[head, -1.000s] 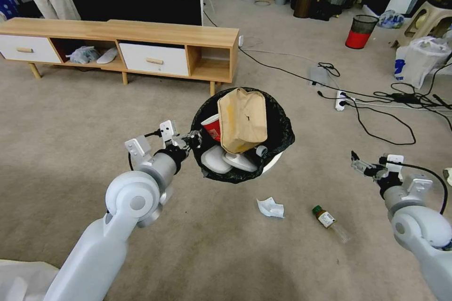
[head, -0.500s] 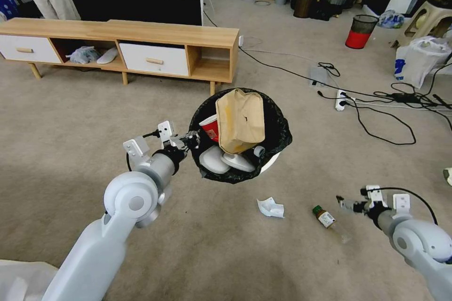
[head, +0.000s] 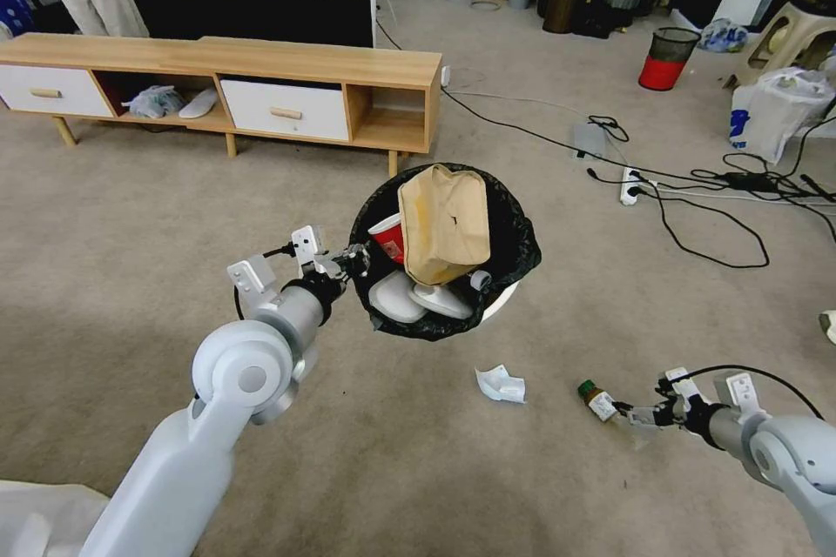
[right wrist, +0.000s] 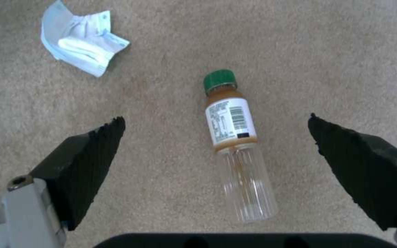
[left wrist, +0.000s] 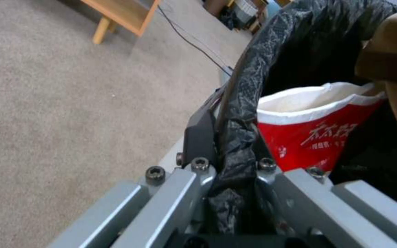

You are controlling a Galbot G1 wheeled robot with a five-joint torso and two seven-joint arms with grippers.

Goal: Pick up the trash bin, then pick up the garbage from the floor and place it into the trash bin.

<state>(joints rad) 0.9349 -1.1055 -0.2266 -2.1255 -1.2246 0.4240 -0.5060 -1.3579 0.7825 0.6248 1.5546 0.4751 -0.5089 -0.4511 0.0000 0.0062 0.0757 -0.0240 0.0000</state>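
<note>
Head view has the carpeted floor (head: 131, 218) taking up most of the shot, with a long wooden TV cabinet (head: 261, 78) along the back. Next biggest is the trash bin (head: 509, 291), white with a black bag liner (head: 514, 235), held up off the floor by the left gripper (head: 355, 260), which is clamped onto the liner-covered rim on the robot's left side. You can see the pinch up close in the left wrist view. Inside the bin: a brown paper bag (head: 444, 222) sticking up, a red-white paper cup (head: 391, 237) and a pair of white slippers (head: 418, 296).

The right gripper (head: 629, 414) is down low at the floor, jaws spread wide either side of a clear green-capped bottle (head: 601, 402) lying flat, not touching it. A crumpled light-blue face mask lies on the floor near the bottle, below the bin.
</note>
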